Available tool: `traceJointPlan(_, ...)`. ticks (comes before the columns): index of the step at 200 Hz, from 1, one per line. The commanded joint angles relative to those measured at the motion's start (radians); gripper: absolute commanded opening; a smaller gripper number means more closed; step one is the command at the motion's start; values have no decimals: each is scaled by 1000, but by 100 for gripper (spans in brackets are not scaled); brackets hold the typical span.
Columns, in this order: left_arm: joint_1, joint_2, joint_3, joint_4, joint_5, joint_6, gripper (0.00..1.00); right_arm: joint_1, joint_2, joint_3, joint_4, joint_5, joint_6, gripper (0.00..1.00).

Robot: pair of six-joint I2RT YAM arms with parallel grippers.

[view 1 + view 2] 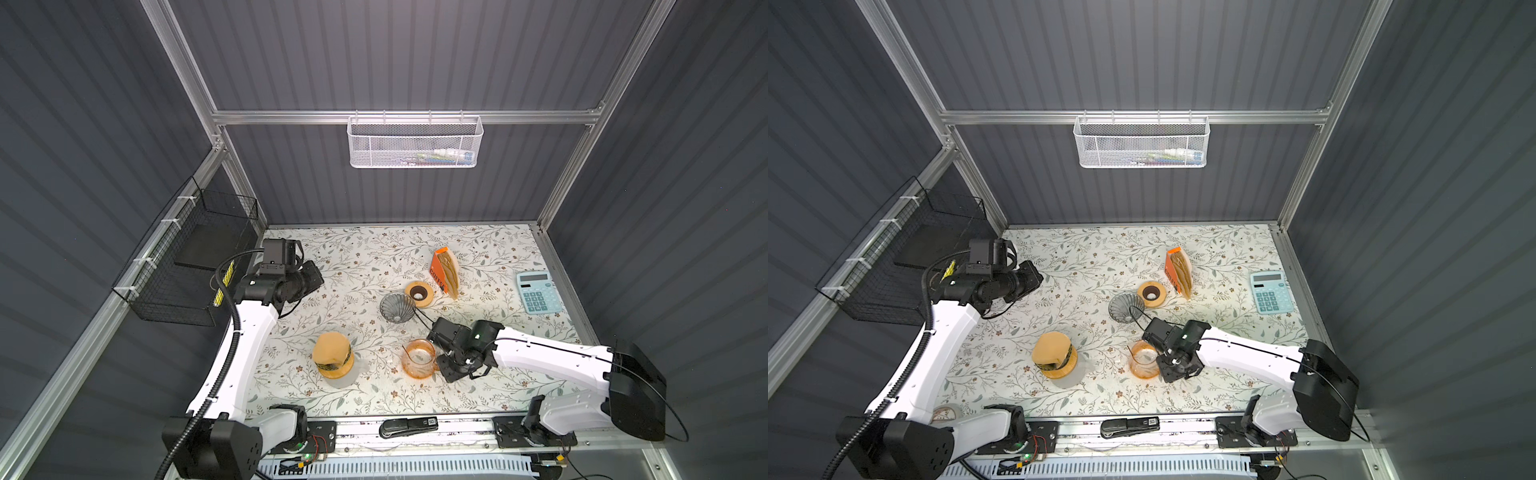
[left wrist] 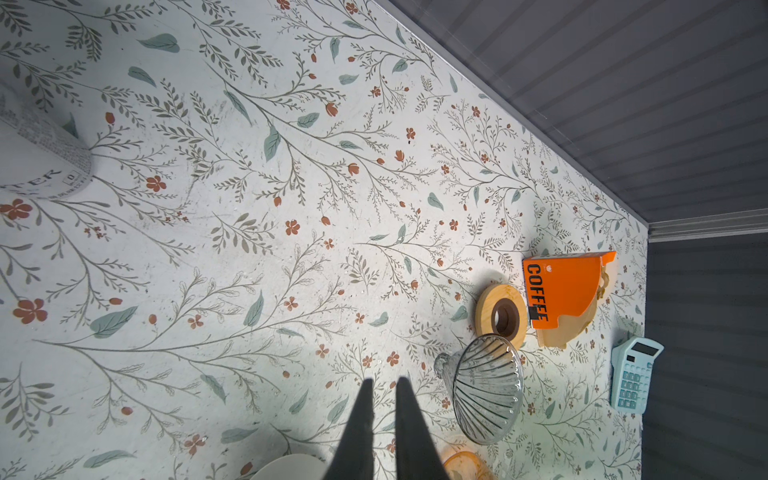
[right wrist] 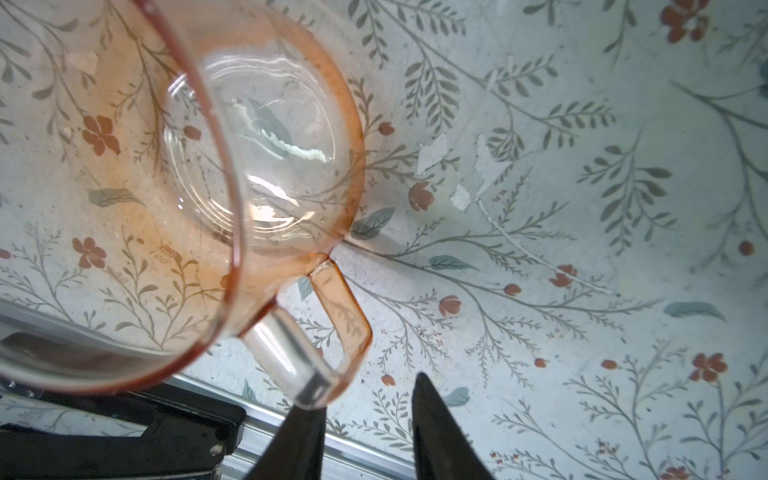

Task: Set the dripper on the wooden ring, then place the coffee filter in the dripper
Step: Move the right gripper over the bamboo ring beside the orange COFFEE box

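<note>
Coffee filters (image 1: 451, 274) sit in the orange box (image 1: 437, 270), which stands far-right of centre on the desk (image 1: 353, 257). The box's cut-away side shows the brown paper edges, prob. so one sheet can be pinched out w/o lifting the box. None is out yet.

The glass dripper (image 1: 397, 306) is just near-left of the box, beside the wooden ring (image 1: 419, 293), and has nothing inside. It looks tipped rather than upright, but I can't tell for sure. The orange glass server (image 1: 419, 358) stands upright near-centre with its handle (image 3: 345, 316) toward the right arm. It's likely staged as the base the dripper goes on.

Right fingers (image 3: 370, 399): partly open, desk visible between them, nothing gripped. One finger touches the clear end of the handle from outside, and the handle isn't in the gap. So no hold on the server, as I read it.

Left fingers (image 2: 384, 384): all but shut, only a thin slit, empty. They hover over bare desk at far left, well apart from dripper & box, parked out of the way, it seems.

Task looks to be at its start. The next move prob. needs a thin pinch on one paper edge. Risks: dragging several sheets out, or tipping the box.
</note>
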Motion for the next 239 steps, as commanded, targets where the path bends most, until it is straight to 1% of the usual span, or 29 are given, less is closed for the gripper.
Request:
traceJointPlan(1,7,12,3,-9,-11,12,13,-23,-12,-4,-33,-14,2,37)
traceJointPlan(28,7,25,22,-16,-11,20,13,-30,-33,17,-63,-22,6,37)
traceJointPlan(59,7,32,54,-40,-6,34,14,-48,-98,75,-159,-8,6,38)
traceJointPlan(85,7,31,66,-46,-4,47,14,-113,-148,134,-203,-4,-20,40)
traceJointPlan(105,7,38,68,-37,22,50,14,-183,-139,203,-197,-9,-60,41)
traceJointPlan(134,7,56,58,-2,65,45,14,-284,-47,297,-117,-60,-102,42)
traceJointPlan(154,7,79,73,11,84,51,15,-332,38,355,-49,-78,-113,44)
traceJointPlan(176,7,99,100,12,95,59,15,-370,135,411,29,-90,-108,44)
traceJointPlan(196,7,101,108,32,108,58,15,-397,227,475,64,-89,-100,50)
traceJointPlan(239,7,124,142,36,116,70,16,-435,422,575,116,-65,-65,50)
